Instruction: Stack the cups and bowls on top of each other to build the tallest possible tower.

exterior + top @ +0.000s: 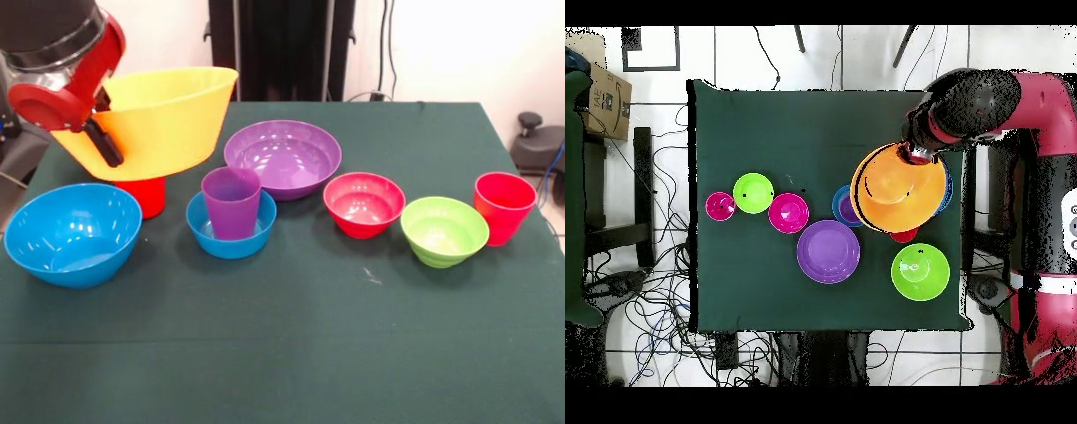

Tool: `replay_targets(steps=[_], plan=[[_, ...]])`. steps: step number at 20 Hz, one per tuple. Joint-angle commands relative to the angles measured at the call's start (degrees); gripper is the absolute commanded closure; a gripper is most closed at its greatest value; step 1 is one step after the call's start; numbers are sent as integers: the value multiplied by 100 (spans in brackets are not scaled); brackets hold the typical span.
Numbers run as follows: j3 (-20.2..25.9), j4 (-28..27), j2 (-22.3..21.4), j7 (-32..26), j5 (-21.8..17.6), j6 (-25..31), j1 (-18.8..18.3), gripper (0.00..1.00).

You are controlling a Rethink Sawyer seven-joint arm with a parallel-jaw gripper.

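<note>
Clamped on the rim of the big yellow bowl [154,119], my claw [99,134] holds it tilted in the air above a red cup [144,196]. Near that cup, the purple cup [231,202] sits in a small blue bowl [231,235]. Nothing else is stacked, so I think most work is left.

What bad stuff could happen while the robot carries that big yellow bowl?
1. The hand seems to grip the yellow bowl only at its rim, and it hangs tilted, so it might slip and fall.
2. It hangs just above a red cup and close to the purple cup standing in the small blue bowl; lowering it could knock them over.
</note>
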Motion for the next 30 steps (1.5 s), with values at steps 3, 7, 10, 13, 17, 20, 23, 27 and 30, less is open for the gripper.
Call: replay_targets(steps=[3,7,10,13,17,20,23,27,30], plan=[[-1428,185,-616,21,177,231,454,100],[-1703,-151,-691,-1,213,457,668,100],[-1989,-399,-691,440,150,484,963,100],[-2220,-333,-481,1096,393,257,1074,100],[-2496,-245,-496,1306,478,66,1203,100],[-2658,-237,-495,1484,593,-54,1329,100],[-2812,-246,-547,1560,740,-84,1423,100],[-2950,-319,-658,1587,1001,7,1521,100],[-3025,-303,-737,1658,1231,9,1577,100]])
